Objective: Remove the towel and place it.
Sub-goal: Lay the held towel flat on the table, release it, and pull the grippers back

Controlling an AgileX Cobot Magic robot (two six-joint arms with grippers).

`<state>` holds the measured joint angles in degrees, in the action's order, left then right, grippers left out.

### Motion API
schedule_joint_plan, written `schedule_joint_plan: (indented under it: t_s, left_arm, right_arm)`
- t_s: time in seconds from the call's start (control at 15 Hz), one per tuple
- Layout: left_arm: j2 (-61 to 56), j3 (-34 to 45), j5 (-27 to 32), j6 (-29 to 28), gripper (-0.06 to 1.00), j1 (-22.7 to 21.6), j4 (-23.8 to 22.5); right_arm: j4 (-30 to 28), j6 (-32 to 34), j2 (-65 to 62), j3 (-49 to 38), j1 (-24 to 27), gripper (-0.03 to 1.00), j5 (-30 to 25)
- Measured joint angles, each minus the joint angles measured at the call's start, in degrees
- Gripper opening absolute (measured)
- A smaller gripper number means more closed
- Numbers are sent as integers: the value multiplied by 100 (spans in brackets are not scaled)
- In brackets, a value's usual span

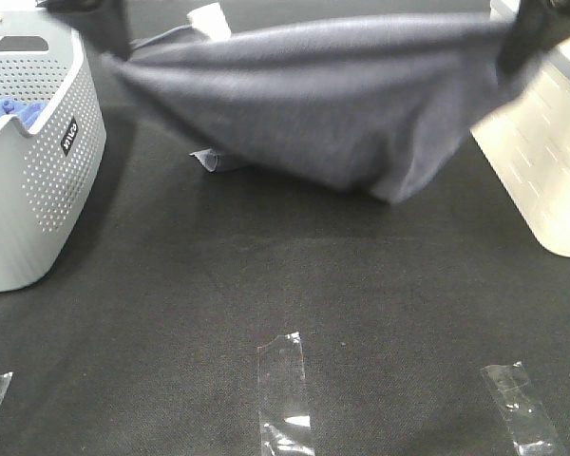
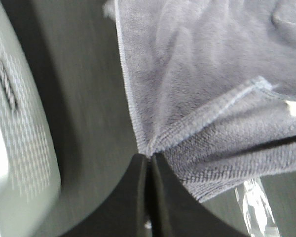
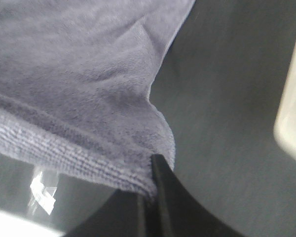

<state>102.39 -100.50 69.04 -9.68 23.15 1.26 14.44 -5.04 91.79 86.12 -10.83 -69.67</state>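
The greyish-lavender towel (image 1: 332,104) hangs stretched in the air between my two grippers, sagging in the middle above the black table. My left gripper (image 1: 109,38) is shut on its left corner at the upper left of the high view. My right gripper (image 1: 521,38) is shut on its right corner at the upper right. In the left wrist view the shut fingertips (image 2: 149,160) pinch the hemmed corner of the towel (image 2: 202,89). In the right wrist view the shut fingertips (image 3: 150,190) pinch the towel's (image 3: 74,89) edge.
A grey perforated basket (image 1: 47,171) stands at the left with a bright blue cloth (image 1: 9,114) inside. A white bin (image 1: 546,152) stands at the right. A pale tag is on the towel. Clear tape strips (image 1: 285,394) mark the black table's front.
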Motion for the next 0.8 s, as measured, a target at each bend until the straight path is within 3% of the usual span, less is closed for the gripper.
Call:
schedule_joint_plan:
  t_s: [0.27, 0.8]
  left_arm:
    - [-1123, 1667, -29, -120, 0, 241, 178]
    - [-2172, 4412, -584, -1358, 0, 1604, 218]
  right_arm:
    - [361, -120, -1066, -1461, -6, 0, 11]
    - [682, -138, -2716, -4125, -6, 0, 0]
